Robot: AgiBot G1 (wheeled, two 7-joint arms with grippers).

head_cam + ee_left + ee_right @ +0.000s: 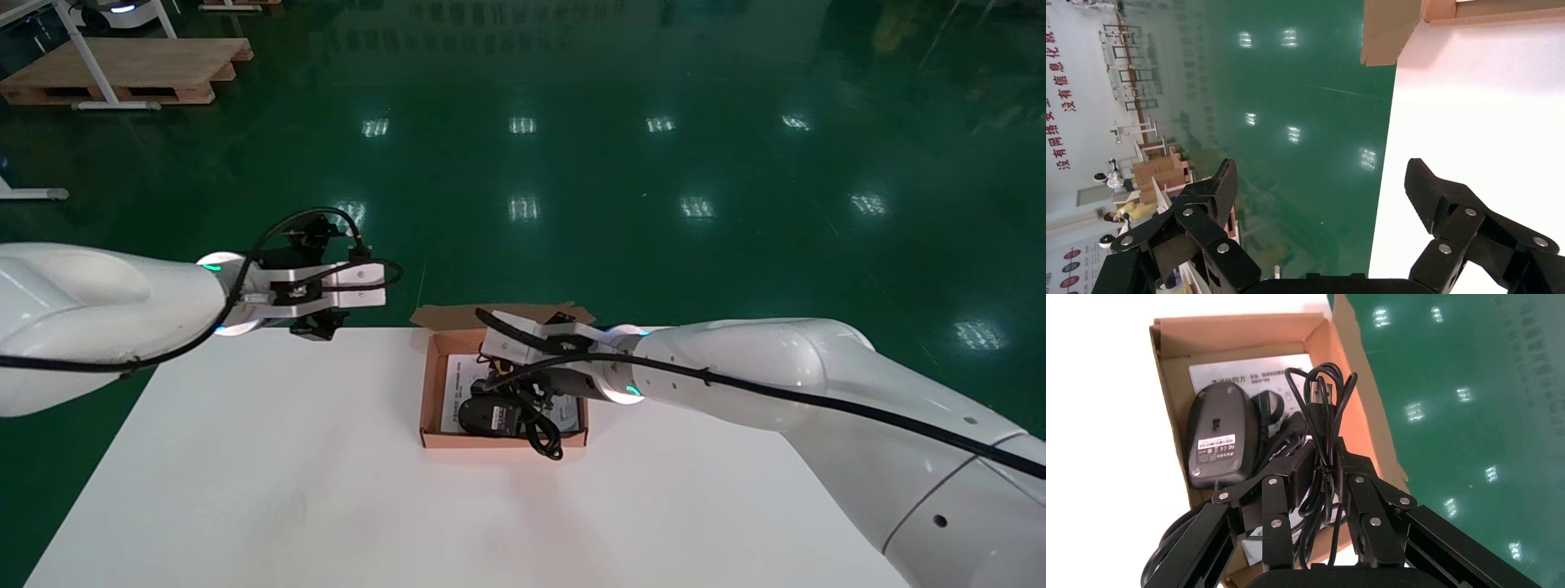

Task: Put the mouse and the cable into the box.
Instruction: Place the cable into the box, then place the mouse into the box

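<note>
Mouse (1218, 441) in box (1236, 331), cable (1321, 398) in R gripper (1324, 460)

Box (482, 441): brown cardboard, matt, raw edges.
Mouse (1220, 441): black plastic, matt, with a paper sticker.
Cable (1324, 416): black, smooth sheath, faint sheen.
Surface (286, 457): white, smooth, matt.
Floor (572, 163): green, glossy, reflecting lamps.

White table (286, 474), glossy green floor (654, 245) (lamp reflections), wooden pallet (131, 73) far left

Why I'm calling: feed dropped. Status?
Right hand shut on black cable over brown cardboard box. Black computer mouse inside, belly up. Left hand open, parked at white table edge.
</note>
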